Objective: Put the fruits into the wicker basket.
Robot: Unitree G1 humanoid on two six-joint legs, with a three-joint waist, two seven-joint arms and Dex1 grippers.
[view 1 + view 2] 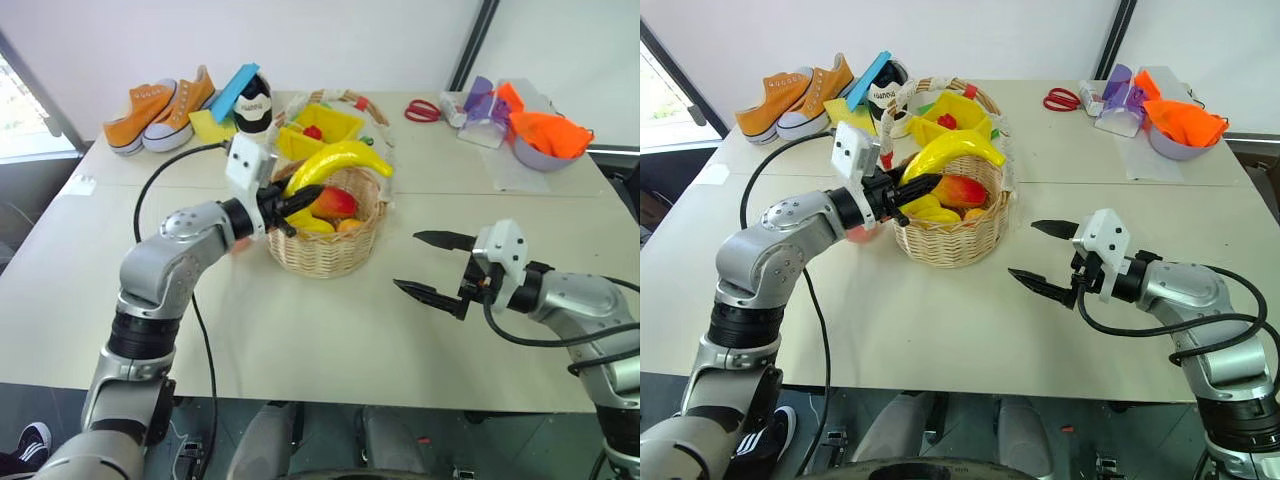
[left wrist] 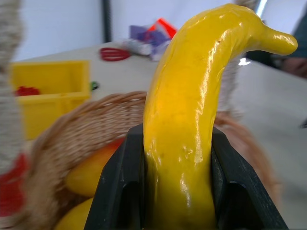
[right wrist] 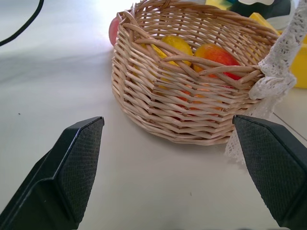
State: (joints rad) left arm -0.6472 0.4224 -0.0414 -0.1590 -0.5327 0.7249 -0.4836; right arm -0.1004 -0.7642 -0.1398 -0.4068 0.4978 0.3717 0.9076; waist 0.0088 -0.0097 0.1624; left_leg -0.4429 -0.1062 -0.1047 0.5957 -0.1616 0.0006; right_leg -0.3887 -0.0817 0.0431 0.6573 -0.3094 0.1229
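Banana point(image 1: 338, 160) sits clamped between my left gripper's point(image 1: 290, 205) black fingers, held over the wicker basket point(image 1: 330, 248) at mid-table, where I see other fruit already lying inside; to the right, my right gripper point(image 1: 432, 265) hovers above the table point(image 1: 300, 340), jaws spread wide, empty.
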